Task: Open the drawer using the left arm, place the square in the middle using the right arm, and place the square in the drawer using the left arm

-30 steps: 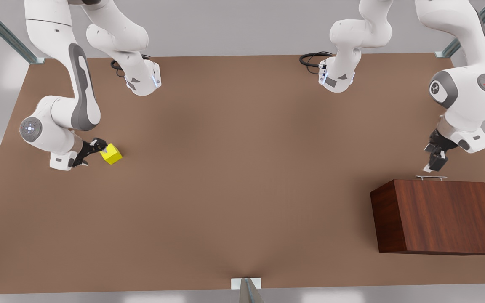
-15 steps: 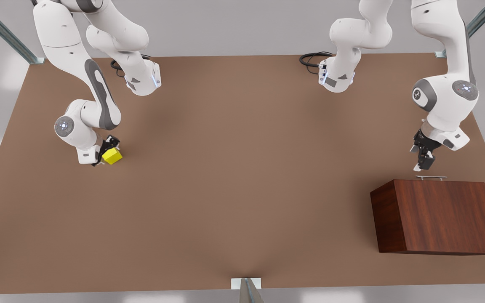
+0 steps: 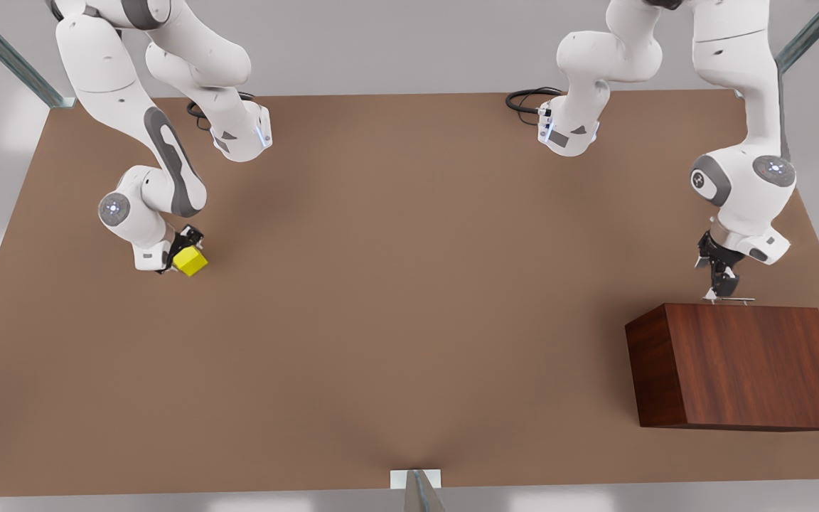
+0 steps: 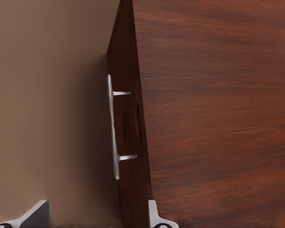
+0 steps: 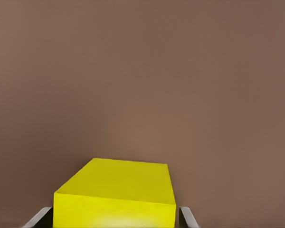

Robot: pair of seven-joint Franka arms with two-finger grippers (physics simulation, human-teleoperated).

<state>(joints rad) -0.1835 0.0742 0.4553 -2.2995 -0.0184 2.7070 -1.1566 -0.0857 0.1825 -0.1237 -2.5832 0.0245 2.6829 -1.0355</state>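
Brown tabletop (image 3: pixel 409 320) holds a drawer (image 3: pixel 736 366) not yet opened, left gripper (image 3: pixel 721 288) spread just short of its handle (image 4: pixel 115 128), while right gripper (image 3: pixel 180 252) holds, fingers closed, the square (image 3: pixel 190 262) far from the middle.

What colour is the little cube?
Bright yellow: the small yellow cube shows best in the right wrist view.
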